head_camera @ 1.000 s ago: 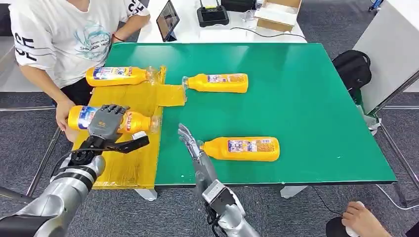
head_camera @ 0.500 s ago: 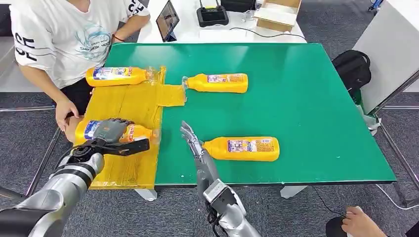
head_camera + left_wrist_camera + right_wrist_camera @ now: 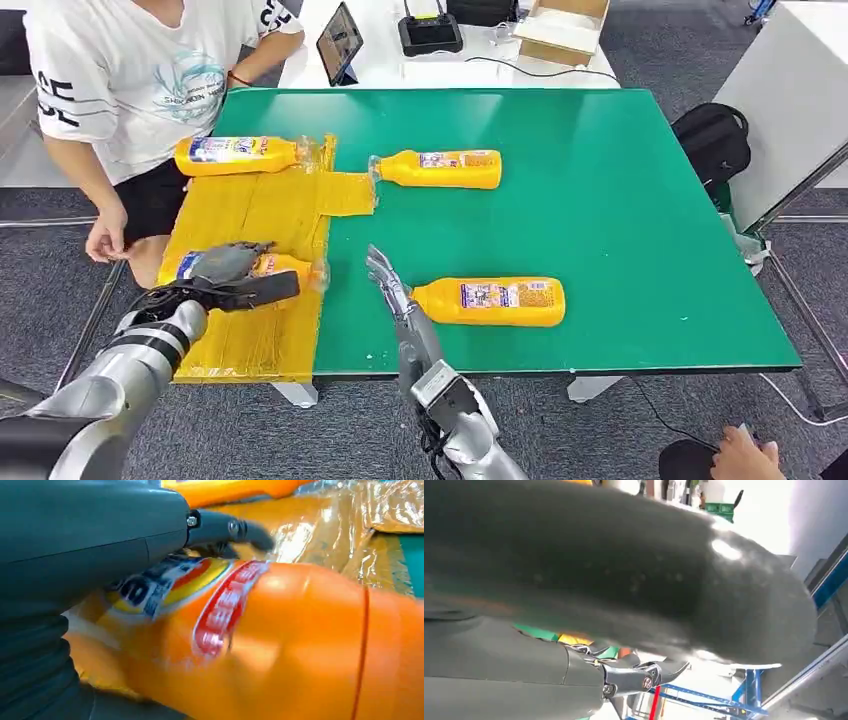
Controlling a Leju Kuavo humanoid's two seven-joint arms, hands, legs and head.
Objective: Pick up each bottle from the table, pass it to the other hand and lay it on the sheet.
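Lowering a bottle onto the sheet

Left hand (image 3: pixel 228 268) is letting go of an orange bottle (image 3: pixel 285 268), low over the yellow sheet (image 3: pixel 262 205). Right hand (image 3: pixel 385 282) waits with fingers apart, off the sheet's right side, near another bottle (image 3: pixel 490 301). Once released, the round bottle may roll off the sheet's near edge.

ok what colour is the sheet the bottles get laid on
Translucent yellow-orange sheet, crinkled and shiny, over the green table; clearest in the head view.
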